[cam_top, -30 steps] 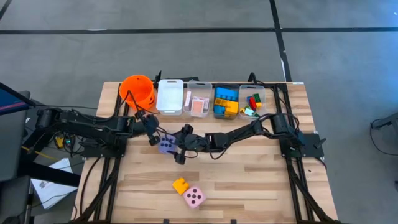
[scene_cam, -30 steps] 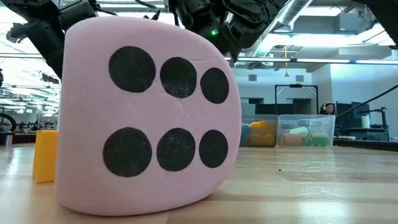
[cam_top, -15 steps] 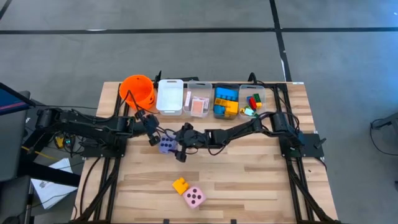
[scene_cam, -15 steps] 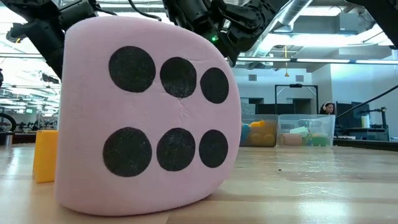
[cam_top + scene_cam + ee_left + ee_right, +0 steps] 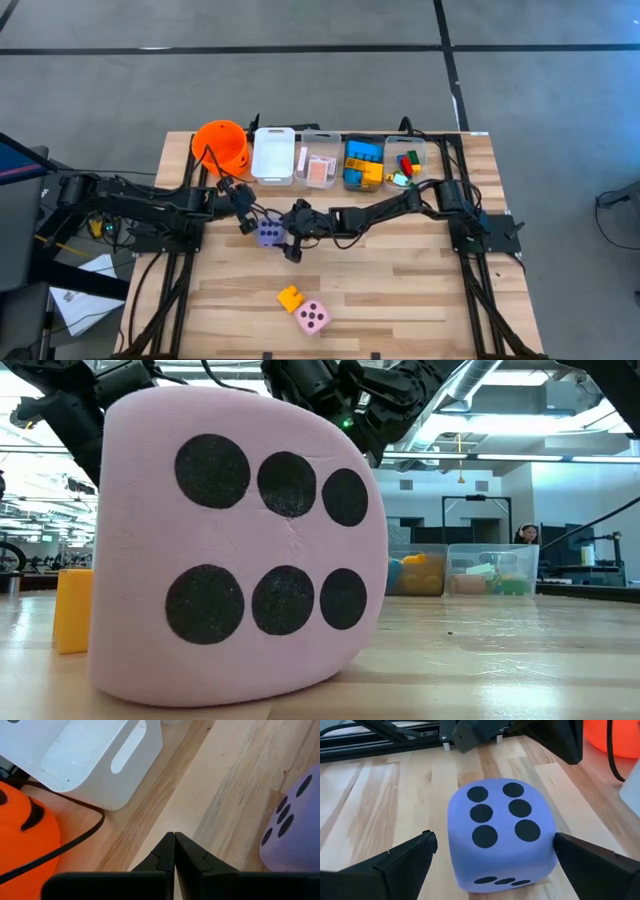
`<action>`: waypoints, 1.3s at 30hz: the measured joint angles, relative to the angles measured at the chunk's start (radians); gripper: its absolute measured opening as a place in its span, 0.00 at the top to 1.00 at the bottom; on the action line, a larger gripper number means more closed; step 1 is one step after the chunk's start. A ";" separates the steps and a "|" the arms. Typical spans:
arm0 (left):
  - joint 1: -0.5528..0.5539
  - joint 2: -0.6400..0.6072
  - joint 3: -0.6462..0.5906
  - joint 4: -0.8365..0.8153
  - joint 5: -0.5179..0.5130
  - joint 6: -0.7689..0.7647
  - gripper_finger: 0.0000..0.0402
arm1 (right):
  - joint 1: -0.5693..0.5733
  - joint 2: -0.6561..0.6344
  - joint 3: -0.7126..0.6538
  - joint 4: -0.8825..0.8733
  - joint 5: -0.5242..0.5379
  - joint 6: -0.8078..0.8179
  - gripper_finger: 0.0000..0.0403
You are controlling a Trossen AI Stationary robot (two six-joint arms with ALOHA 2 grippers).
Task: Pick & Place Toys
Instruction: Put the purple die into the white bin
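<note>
Purple soft die (image 5: 502, 836) looks light and squashy, so we would squeeze its flat sides between the spread right gripper (image 5: 495, 862), left gripper (image 5: 174, 851) pressed together at its nine o'clock.

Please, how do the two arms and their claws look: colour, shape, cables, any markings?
Both arms are black, built of jointed segments, with thin black cables looping along them. The left claw has two dark, flat fingers tapering to points. The right claw has two broad, dark, matte fingers. In the low view a small green light glows on one arm. No markings are visible.
</note>
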 joint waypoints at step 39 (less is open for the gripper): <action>0.000 0.000 0.000 -0.001 0.170 0.028 1.00 | -0.039 0.002 0.000 -0.006 -0.088 -0.050 0.01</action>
